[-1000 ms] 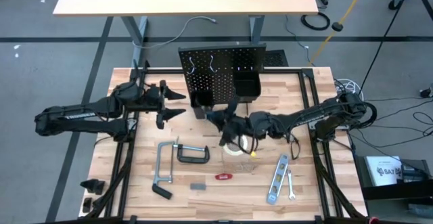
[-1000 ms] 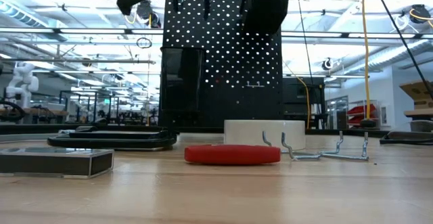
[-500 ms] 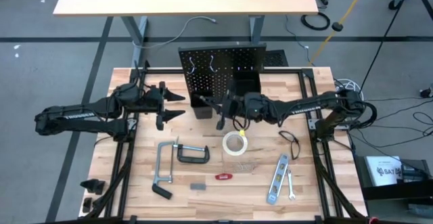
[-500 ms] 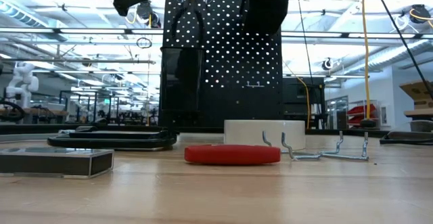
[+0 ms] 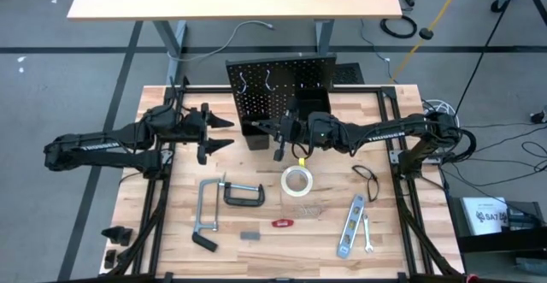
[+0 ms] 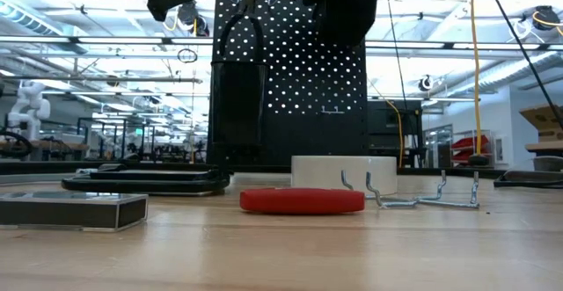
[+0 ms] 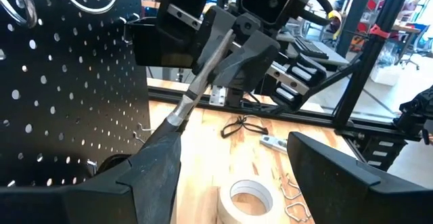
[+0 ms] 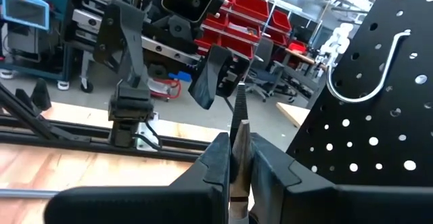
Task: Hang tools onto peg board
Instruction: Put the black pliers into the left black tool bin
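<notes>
Pliers (image 5: 279, 143): upright, probably nose up, before the peg board (image 5: 278, 91).
My right gripper (image 5: 285, 134): clamped on pliers, nearer board now.
My left gripper (image 5: 224, 133): fingers apart, unmoved.

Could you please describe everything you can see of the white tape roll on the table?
The white tape roll is a flat ring with an open centre, pale and papery-looking. It lies on its side on the wooden tabletop, in front of the peg board and right of the C-clamp. Loose wire hooks lie close beside it. No gripper touches it.

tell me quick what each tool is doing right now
Left tool: open, empty, raised left of the upright black perforated peg board.
Right tool: shut on black-handled pliers at the board.
</notes>
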Action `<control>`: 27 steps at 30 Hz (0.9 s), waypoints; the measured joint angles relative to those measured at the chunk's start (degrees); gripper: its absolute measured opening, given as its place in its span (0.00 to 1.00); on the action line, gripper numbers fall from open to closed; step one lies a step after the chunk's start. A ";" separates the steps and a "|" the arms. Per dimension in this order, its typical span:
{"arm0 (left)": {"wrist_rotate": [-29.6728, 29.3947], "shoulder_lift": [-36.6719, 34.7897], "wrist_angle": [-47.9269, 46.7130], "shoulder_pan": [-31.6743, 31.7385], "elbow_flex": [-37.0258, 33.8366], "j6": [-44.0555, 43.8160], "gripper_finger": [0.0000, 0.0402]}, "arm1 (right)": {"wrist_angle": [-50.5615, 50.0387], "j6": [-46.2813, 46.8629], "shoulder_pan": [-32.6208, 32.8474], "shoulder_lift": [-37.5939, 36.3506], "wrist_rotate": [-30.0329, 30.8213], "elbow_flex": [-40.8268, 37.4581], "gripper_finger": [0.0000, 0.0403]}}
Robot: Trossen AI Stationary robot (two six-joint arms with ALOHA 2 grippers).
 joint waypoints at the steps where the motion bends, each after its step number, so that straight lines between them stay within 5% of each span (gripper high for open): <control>1: 0.00 0.00 -0.03 0.01 0.00 0.00 0.69 | 0.02 0.34 0.04 0.00 0.02 0.00 0.07; 18: 0.00 0.00 -0.13 0.01 0.00 0.08 0.69 | 4.25 4.43 2.50 0.00 0.39 0.00 0.07; 27: 0.02 0.00 -0.13 0.00 0.00 0.07 0.69 | 3.98 11.71 2.80 0.02 7.98 0.00 0.07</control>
